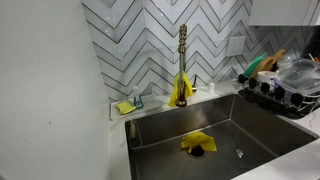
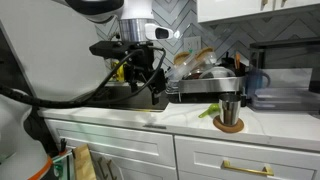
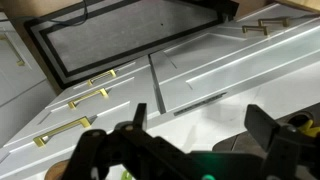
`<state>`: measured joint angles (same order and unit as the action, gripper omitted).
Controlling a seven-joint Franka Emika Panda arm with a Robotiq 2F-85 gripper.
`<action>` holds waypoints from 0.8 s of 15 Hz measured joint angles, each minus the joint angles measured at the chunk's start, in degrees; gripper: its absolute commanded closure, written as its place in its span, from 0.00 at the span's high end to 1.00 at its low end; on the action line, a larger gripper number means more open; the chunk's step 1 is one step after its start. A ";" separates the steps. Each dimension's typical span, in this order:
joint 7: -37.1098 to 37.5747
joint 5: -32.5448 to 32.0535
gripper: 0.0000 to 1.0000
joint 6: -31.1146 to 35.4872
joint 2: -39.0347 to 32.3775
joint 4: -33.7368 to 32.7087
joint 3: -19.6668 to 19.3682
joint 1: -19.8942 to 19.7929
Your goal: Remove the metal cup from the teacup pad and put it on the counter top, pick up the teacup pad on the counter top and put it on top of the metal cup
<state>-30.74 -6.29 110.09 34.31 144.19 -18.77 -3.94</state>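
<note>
In an exterior view the metal cup point(image 2: 231, 108) stands upright on a round brown teacup pad point(image 2: 231, 126) on the white counter top point(image 2: 280, 125), to the right of the sink. My gripper point(image 2: 154, 88) hangs over the sink area, well left of the cup and apart from it. In the wrist view the gripper point(image 3: 200, 125) is open and empty, its two dark fingers spread over the counter's edge. A dark shape between the fingers is too unclear to name. The cup and pad do not show in the exterior view that looks into the sink.
A full dish rack point(image 2: 205, 75) stands behind the cup and also shows in the sink view point(image 1: 285, 85). A green item point(image 2: 208, 111) lies next to the cup. The sink point(image 1: 250, 120) holds a yellow cloth point(image 1: 197, 143). A gold faucet point(image 1: 183, 60) stands behind it. White cabinet doors with gold handles point(image 3: 90, 85) lie below the counter.
</note>
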 measured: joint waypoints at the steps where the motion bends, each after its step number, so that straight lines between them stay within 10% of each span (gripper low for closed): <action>1: 0.00 0.00 1.00 0.00 0.00 0.00 0.00 0.00; 12: -4.52 -4.90 1.00 1.73 -8.30 -9.30 0.72 -0.17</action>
<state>-35.26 -11.19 111.82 26.02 134.89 -18.06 -4.11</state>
